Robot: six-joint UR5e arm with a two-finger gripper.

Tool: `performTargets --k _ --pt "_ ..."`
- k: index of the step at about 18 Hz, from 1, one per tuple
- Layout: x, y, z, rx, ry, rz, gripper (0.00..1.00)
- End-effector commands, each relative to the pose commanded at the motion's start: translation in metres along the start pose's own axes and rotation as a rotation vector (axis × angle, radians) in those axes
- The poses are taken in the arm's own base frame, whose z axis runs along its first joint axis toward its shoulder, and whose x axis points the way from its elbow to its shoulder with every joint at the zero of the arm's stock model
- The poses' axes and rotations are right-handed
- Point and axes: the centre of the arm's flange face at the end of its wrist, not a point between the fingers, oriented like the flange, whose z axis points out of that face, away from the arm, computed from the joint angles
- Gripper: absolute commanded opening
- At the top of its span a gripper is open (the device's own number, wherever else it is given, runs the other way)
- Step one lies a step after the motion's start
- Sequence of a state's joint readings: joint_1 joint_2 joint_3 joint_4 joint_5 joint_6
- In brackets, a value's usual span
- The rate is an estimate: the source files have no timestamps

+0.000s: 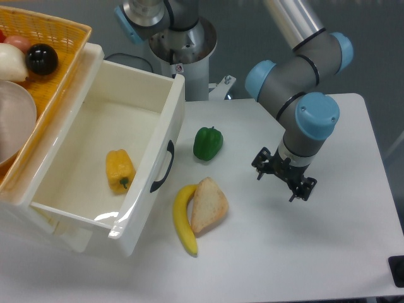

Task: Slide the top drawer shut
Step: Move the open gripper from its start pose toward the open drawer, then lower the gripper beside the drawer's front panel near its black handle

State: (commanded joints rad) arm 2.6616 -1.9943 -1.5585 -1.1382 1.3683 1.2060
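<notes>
The gripper (283, 179) hangs over the white table (353, 240), its two black fingers spread apart with nothing between them. It sits below a grey wrist with blue caps, part of the arm (297, 82) reaching in from 12 o'clock.

At 9 o'clock from the gripper, well apart from it, lies a wedge-shaped piece of tan bread (207, 204) with a matte crust. A curved yellow banana (183, 221) lies against the bread's left edge. At 10 o'clock stands a glossy green bell pepper (207, 143), lobed and stemmed.

Further toward 9 o'clock is the top drawer (136, 189), a deep, glossy cream-white plastic box with rounded rims, pulled far out of its cabinet. Its front carries a black arched handle (164, 166). Inside, on the drawer floor, lies a yellow bell pepper (119, 170).

The bread, banana and green pepper lie on the table between the gripper and the drawer front, near the handle.

At the far 10 o'clock corner, an orange woven basket (53, 38) rests on top of the cabinet, holding a shiny black ball (41, 59) and other items only partly in view.
</notes>
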Motion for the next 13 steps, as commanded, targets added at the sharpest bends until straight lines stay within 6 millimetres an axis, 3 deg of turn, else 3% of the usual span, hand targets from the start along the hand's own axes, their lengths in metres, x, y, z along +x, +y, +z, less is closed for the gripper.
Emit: performTargets --k 5,8,13 --pt "0.032 -0.043 -0.002 0.016 0.004 -0.062 0.54" --pt "0.041 -0.056 -0.002 0.04 0.017 -0.068 0.36" --pt "0.057 -0.069 -0.008 0.046 0.025 -0.104 0.28"
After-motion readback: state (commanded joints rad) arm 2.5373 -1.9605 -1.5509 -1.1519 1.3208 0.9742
